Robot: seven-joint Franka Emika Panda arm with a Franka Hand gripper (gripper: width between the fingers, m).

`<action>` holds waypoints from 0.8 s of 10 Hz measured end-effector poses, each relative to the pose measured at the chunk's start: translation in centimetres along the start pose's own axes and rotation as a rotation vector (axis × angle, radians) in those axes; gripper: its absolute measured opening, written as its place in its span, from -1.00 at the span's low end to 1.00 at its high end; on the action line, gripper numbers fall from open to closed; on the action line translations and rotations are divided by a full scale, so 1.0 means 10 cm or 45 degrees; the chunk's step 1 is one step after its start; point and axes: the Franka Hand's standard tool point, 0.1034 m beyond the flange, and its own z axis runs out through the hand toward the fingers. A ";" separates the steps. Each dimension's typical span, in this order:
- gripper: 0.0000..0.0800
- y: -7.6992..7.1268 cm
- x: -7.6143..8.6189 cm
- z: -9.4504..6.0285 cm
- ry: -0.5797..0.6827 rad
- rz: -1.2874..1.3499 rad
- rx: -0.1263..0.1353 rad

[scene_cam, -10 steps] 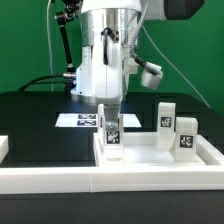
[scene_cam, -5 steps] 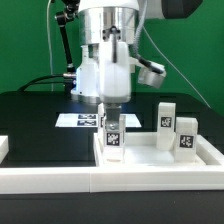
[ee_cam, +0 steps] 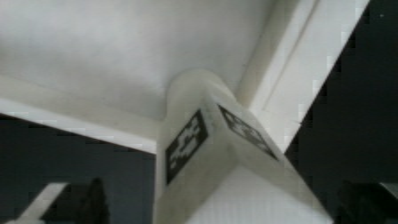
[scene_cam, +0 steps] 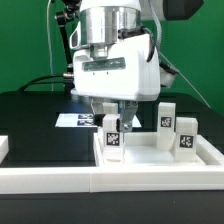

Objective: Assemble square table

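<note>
Tabletop (scene_cam: 160,160), the white rimmed tray, is lying on the black bench (scene_cam: 40,125) at the exterior view's right. You're seeing one tagged leg block (scene_cam: 112,136) standing upright in its near-left corner, directly under the claw (scene_cam: 113,112). Claw is hanging wide open, fingers (scene_cam: 100,112) flanking the block's top, gripping nothing. Two more leg blocks (scene_cam: 165,119) (scene_cam: 187,133) are standing further right. Marker board (scene_cam: 78,120) is lying flat behind.
</note>
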 end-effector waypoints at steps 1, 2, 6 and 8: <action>0.62 -0.03 0.00 -0.02 0.011 -0.148 -0.007; 0.62 -0.04 0.00 -0.02 0.013 -0.255 -0.007; 0.62 -0.04 0.01 -0.02 0.015 -0.631 -0.011; 0.62 -0.04 -0.02 -0.01 0.016 -0.778 -0.026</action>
